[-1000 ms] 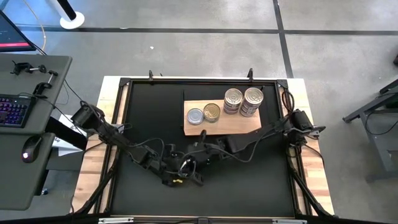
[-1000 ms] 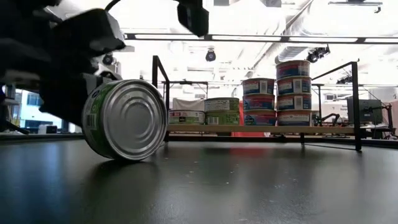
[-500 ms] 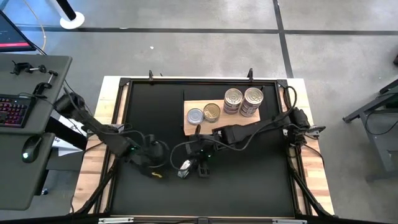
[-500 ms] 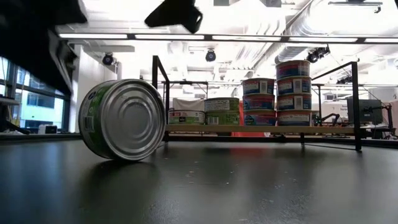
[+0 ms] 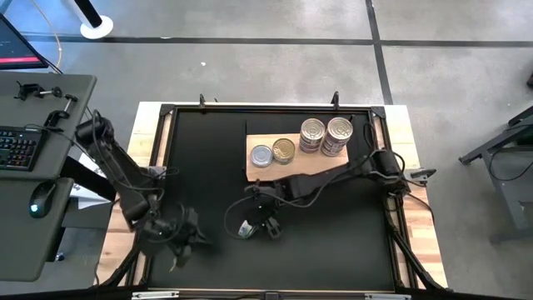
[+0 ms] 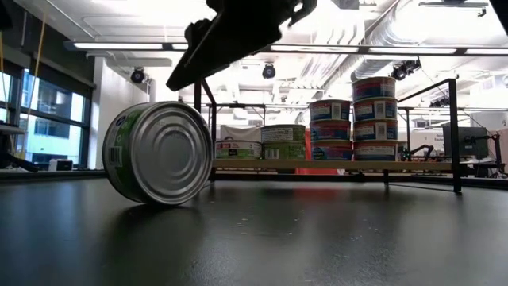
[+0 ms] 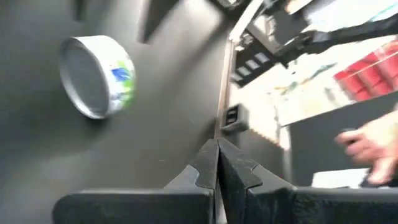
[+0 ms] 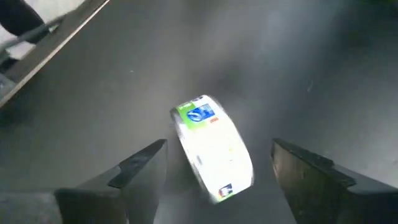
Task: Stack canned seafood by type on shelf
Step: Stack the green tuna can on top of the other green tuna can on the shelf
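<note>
Most tins already stand stacked on the shelf point(image 5: 296, 165) by the counter's far edge. One green-label tin point(image 5: 246, 227) lies on its side mid-counter, beneath the right gripper point(image 5: 260, 223), fingers apart. Left gripper point(image 7: 217, 163), fingers together, waits near the left edge.

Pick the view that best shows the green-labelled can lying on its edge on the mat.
The low view: the green-labelled can fills the foreground, rim-down, end facing the camera. Right wrist sees it blurred between open fingers; left wrist, small; high view, a speck.

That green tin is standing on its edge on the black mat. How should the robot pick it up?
From above, with the right hand pinching the green tin's two flat faces; they are broad and parallel, while the rounded side would probably roll away.
</note>
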